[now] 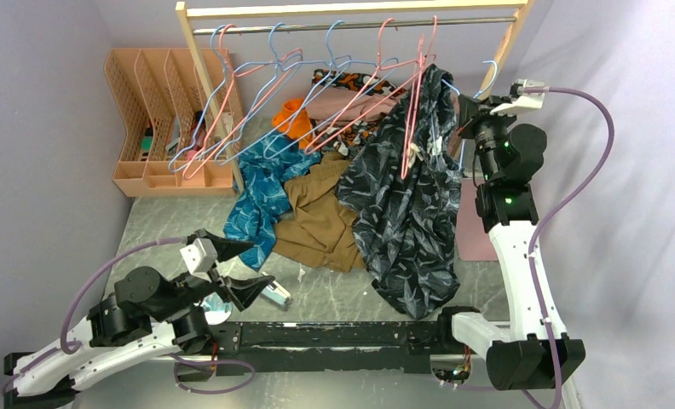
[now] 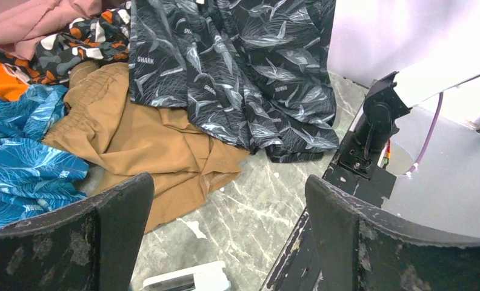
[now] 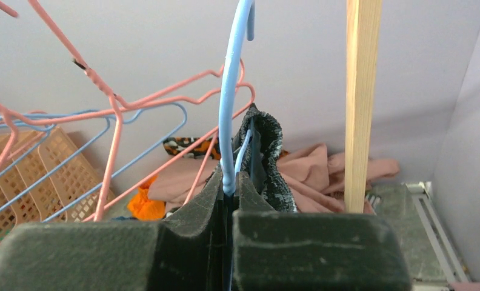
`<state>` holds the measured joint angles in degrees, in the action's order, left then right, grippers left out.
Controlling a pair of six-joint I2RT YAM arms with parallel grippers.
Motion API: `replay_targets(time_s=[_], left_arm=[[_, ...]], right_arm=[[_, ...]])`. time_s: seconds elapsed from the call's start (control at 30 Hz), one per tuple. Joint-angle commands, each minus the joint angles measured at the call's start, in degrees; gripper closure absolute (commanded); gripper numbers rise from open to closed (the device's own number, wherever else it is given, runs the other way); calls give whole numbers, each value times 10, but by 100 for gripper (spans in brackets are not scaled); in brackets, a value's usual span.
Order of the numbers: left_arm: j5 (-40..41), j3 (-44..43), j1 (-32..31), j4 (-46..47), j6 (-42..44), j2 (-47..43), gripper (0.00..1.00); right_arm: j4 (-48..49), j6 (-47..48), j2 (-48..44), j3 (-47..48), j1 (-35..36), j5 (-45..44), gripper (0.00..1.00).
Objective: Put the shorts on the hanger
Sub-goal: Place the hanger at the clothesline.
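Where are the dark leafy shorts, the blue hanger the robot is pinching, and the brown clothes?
shorts (image 1: 402,204), top view, middle of the draped fabric.
hanger (image 3: 226,121), right wrist view, upright stretch of its blue wire.
brown garment (image 2: 146,142), left wrist view, its flat middle.

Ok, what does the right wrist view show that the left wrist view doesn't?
Only the right wrist view: the right hand shut on the hanger, the pink hangers and the wooden rack post. Only the left wrist view: the open left hand, and the brown garment and teal garment on the table. Both: the shorts and some pink cloth.
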<state>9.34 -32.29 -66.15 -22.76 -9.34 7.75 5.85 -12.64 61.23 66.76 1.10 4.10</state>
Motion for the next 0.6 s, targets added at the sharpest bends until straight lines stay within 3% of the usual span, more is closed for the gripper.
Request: replay_targets(time_s=[0.0, 0.3, 0.57], left_arm=[[23, 1, 3, -5, -5, -11, 2], [36, 0, 4, -5, -9, -5, 3], [37, 1, 7, -4, -10, 3, 3]], right_arm=[[70, 15, 3, 36, -8, 0, 100], [98, 9, 36, 78, -12, 5, 100], [79, 23, 64, 124, -13, -46, 100]])
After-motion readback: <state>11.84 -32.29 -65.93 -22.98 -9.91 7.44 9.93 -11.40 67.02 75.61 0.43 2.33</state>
